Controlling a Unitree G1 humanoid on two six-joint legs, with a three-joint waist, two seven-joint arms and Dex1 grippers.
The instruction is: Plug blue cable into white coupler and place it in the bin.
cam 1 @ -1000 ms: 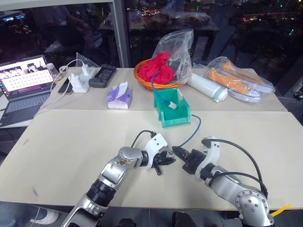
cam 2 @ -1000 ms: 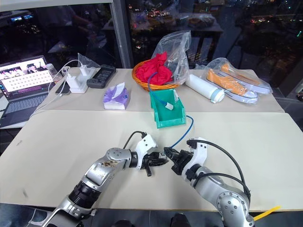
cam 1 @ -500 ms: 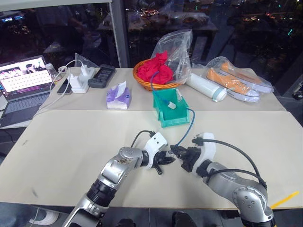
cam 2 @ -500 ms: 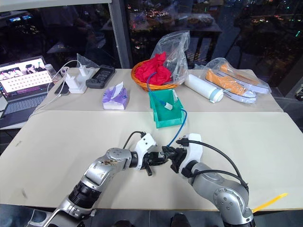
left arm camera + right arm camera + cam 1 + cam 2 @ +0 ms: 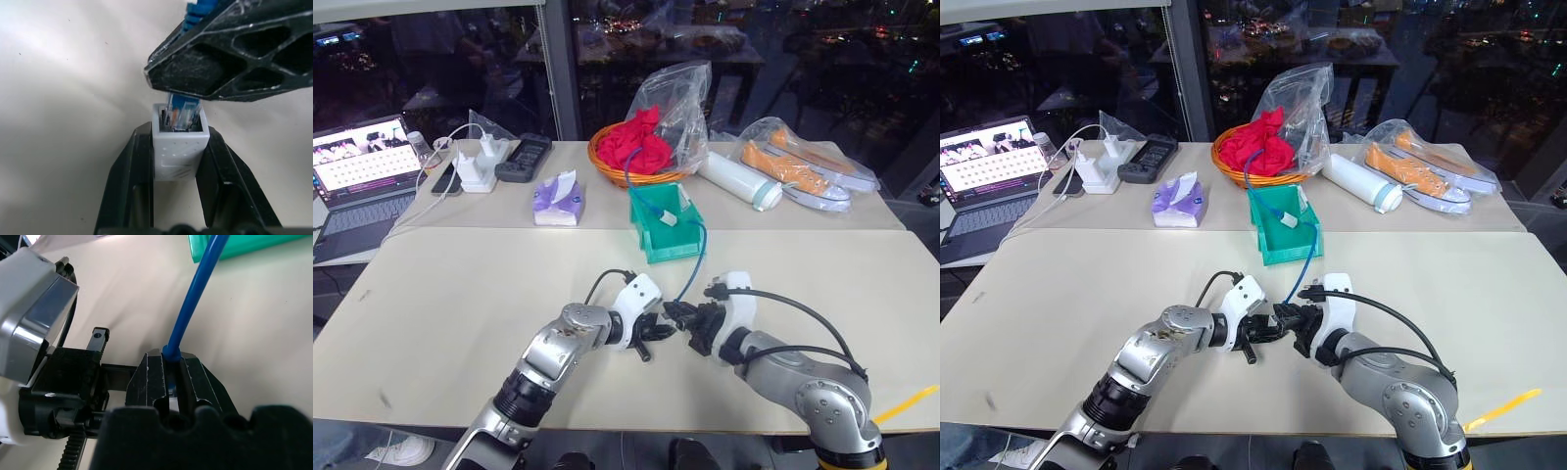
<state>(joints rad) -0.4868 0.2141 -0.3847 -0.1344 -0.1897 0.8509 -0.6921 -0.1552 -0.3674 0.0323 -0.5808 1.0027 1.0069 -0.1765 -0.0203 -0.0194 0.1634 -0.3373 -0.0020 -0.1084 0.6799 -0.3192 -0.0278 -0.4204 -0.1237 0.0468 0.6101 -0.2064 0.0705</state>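
Two grippers meet at the near middle of the table [image 5: 440,294], tip to tip. The left gripper [image 5: 180,147] is clamped on the white coupler [image 5: 180,147], one black finger on each side, with the socket facing the other arm. The right gripper [image 5: 168,382] has its fingers pressed together on the plug end of the blue cable [image 5: 193,298], and in the left wrist view the blue plug sits in the mouth of the coupler's socket; how deep it sits cannot be told.

From the right gripper the cable rises toward the far side, curves over the front of the green bin [image 5: 668,240] and runs on into it and up toward the orange basket [image 5: 607,157] behind. The bin stands just beyond the two grippers, near the table's middle.

Farther left lie a purple tissue pack [image 5: 558,201], white chargers [image 5: 478,166] and a laptop [image 5: 362,176]. To the far right are a white bottle [image 5: 739,181] and bagged orange shoes [image 5: 803,166].
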